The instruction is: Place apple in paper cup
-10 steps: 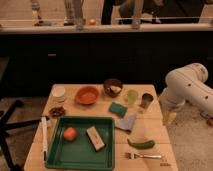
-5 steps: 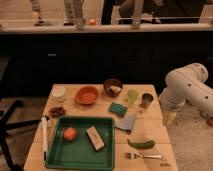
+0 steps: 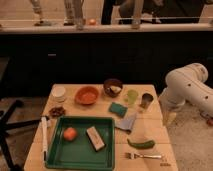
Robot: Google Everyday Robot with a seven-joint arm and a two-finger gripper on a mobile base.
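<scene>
One dark pile (image 3: pixel 57 111) lies between apple (image 3: pixel 70 133) and paper cup (image 3: pixel 59 93); gripper (image 3: pixel 170 118), right of table (image 3: pixel 153 125), state unclear.

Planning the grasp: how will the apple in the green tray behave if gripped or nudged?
The apple looks round, so it would probably roll on the green tray's floor if nudged, though the rim should stop it. Its smooth skin could slip in an off-centre grasp. The gripper hangs beside the table's right edge, far off.

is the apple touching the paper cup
Apart. Camera view: the apple sits in the green tray, the paper cup stands beyond its rim; the claw hangs right of the table.
</scene>
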